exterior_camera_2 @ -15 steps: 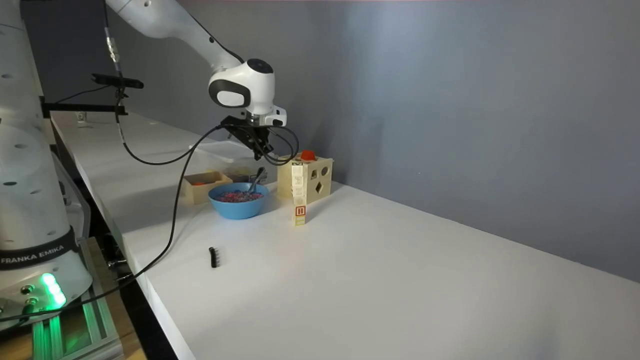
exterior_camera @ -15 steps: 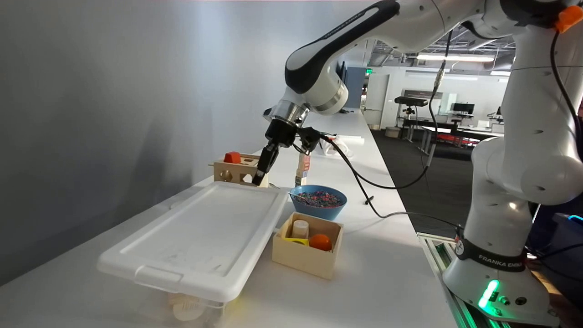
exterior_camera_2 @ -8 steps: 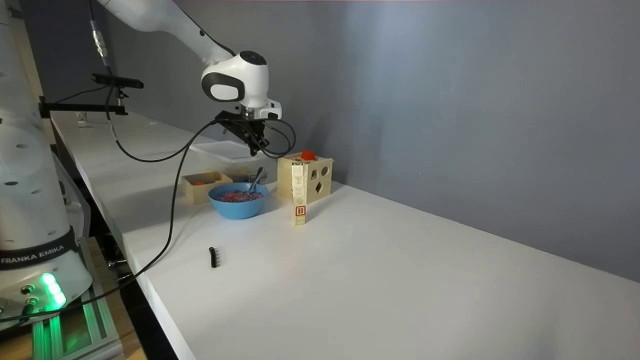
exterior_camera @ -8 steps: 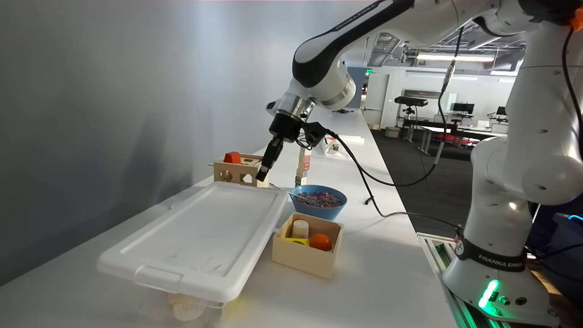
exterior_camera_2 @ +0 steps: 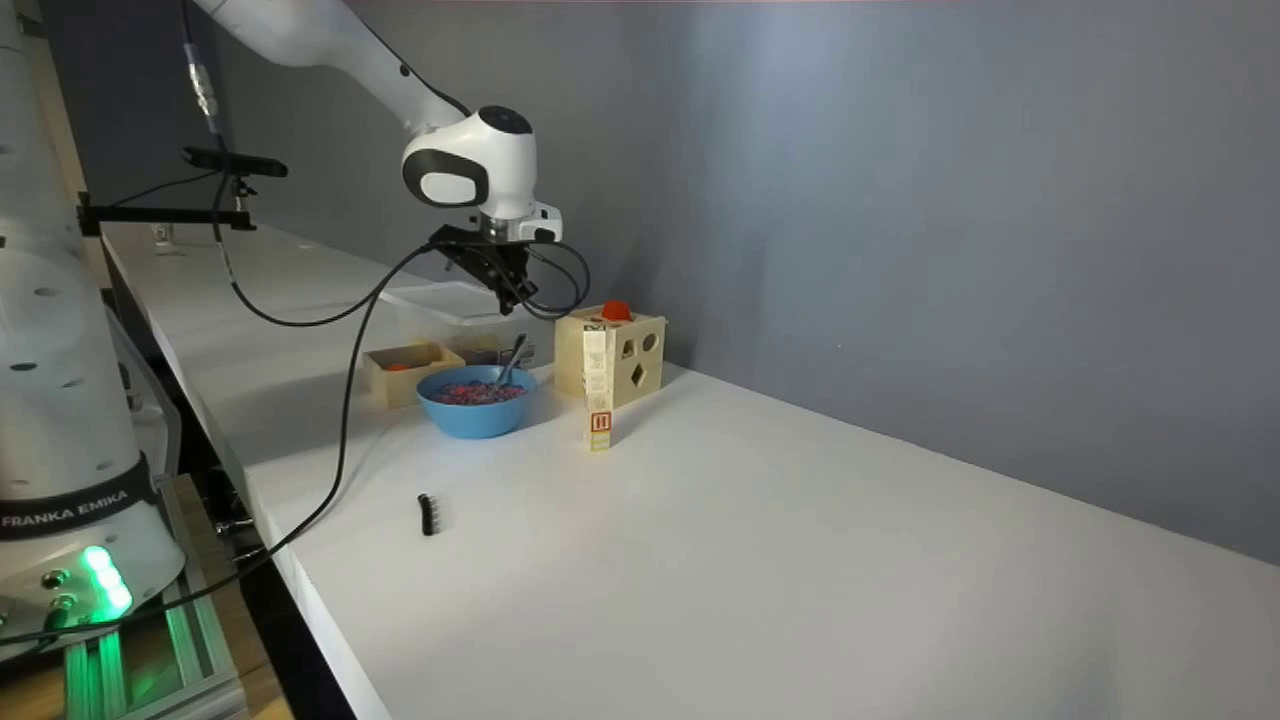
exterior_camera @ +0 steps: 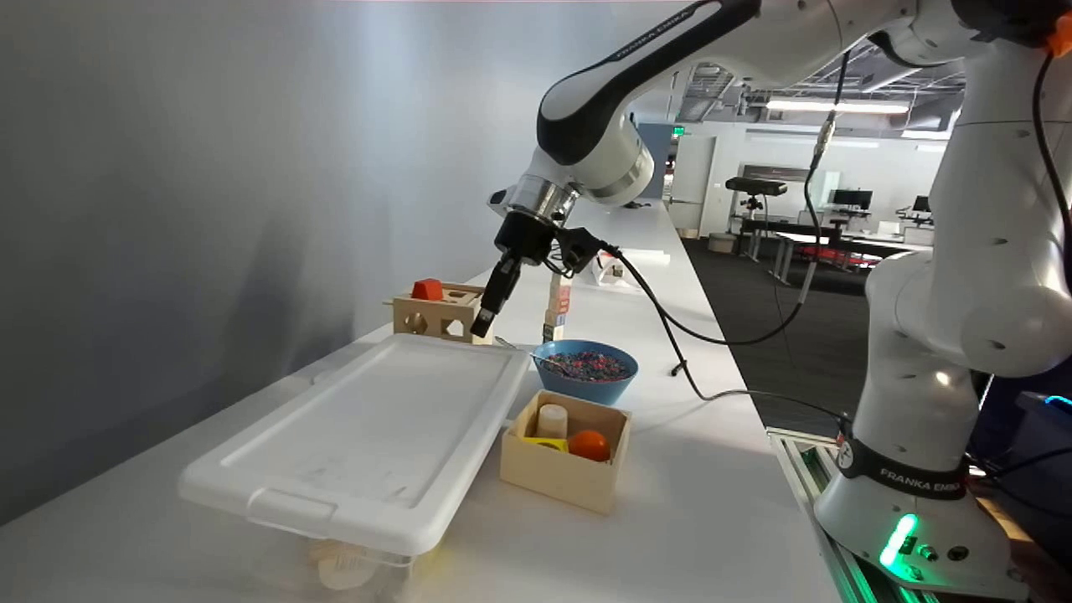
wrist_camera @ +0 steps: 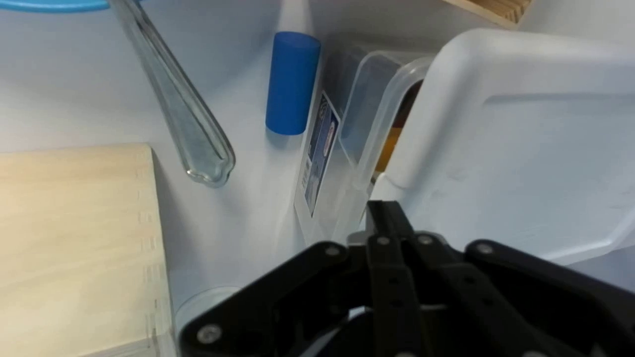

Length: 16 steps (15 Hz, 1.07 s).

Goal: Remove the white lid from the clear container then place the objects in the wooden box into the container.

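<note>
Pressed together on nothing, the gripper (wrist_camera: 388, 213) sits a touch higher than a second ago. The unmoved lid (wrist_camera: 521, 153), at two o'clock in the wrist view, leaves a gap over the tub (wrist_camera: 354, 148); it likely still needs lifting off.

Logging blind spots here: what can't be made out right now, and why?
Most of what the clear container holds: in an exterior view, covered by the white lid.
Lower part of the yellow piece: in an exterior view, behind the front wall of the wooden box.
Blue bowl: in the wrist view, cut off by the top edge.
Print on the label: in the wrist view, too small and blurred.
</note>
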{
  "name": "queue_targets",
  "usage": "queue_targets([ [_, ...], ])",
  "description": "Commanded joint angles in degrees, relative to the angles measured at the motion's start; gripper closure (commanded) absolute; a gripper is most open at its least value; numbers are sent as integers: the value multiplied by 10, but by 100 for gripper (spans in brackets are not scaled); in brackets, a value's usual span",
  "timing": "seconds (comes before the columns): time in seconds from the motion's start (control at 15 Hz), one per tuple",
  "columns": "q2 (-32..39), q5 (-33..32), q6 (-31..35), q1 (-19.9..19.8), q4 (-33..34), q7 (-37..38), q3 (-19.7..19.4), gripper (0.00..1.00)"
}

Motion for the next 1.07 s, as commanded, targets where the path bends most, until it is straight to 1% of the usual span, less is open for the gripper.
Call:
queue_targets([
  [0.0,6,6,17,5,-2,5,0,100],
  [0.53,26,7,-2,10,8,1,7,100],
  [0.87,31,-18,-9,21,9,14,19,100],
  [1.0,36,-18,-7,27,13,12,26,100],
])
